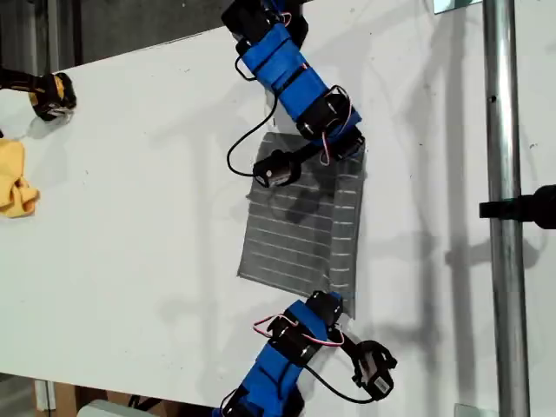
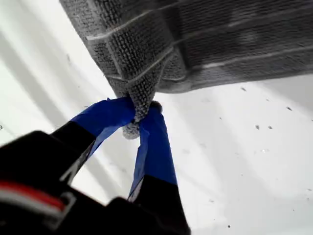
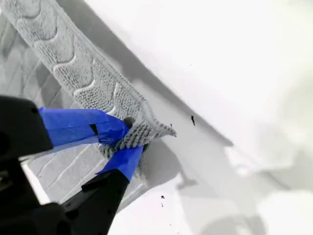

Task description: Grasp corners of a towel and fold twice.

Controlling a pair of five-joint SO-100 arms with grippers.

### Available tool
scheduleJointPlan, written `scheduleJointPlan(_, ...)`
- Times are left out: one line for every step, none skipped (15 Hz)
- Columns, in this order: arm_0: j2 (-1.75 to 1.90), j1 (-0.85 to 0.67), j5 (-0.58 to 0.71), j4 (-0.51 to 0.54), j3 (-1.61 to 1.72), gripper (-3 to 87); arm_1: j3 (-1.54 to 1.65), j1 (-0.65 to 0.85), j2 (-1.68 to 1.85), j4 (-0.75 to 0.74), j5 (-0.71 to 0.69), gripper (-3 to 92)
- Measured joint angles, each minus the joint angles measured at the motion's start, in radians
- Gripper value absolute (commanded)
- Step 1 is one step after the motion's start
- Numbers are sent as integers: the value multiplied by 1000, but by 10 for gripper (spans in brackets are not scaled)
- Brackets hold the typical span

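- the towel point(image 1: 300, 234) lies mid-table, grey with thin white stripes; a strip along its edge at the exterior view's right looks already doubled over.
- my first gripper point(image 2: 138, 117) is pinched tight on a corner; can't tell which arm it is.
- my second gripper point(image 3: 124, 142) is likewise clamped on a corner.
- both pinched corners probably sit on that doubled edge, so the carry likely goes toward the exterior view's left.

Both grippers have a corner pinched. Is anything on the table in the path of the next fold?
Nothing visible does. The grey white-striped towel lies on bare white table; the small yellow cloth sits far off at the exterior view's left edge.
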Motion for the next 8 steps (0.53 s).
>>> scheduleJointPlan(32,-55,54,3,28,-14,67,52,64,12,-21,-2)
scheduleJointPlan(75,-123,120,6,67,-14,126,109,130,21,-41,-2)
scheduleJointPlan(117,-199,178,6,109,-14,195,166,204,32,-63,-2)
scheduleJointPlan(152,-276,255,0,144,-14,244,224,270,38,-91,-2)
scheduleJointPlan(173,-348,321,-17,166,-14,316,281,345,38,-126,-2)
scheduleJointPlan(179,-417,397,-26,172,-14,374,359,410,35,-170,-2)
scheduleJointPlan(179,-495,463,-44,176,-14,443,439,468,20,-215,-2)
scheduleJointPlan(179,-571,541,-66,176,-14,500,523,523,0,-267,-2)
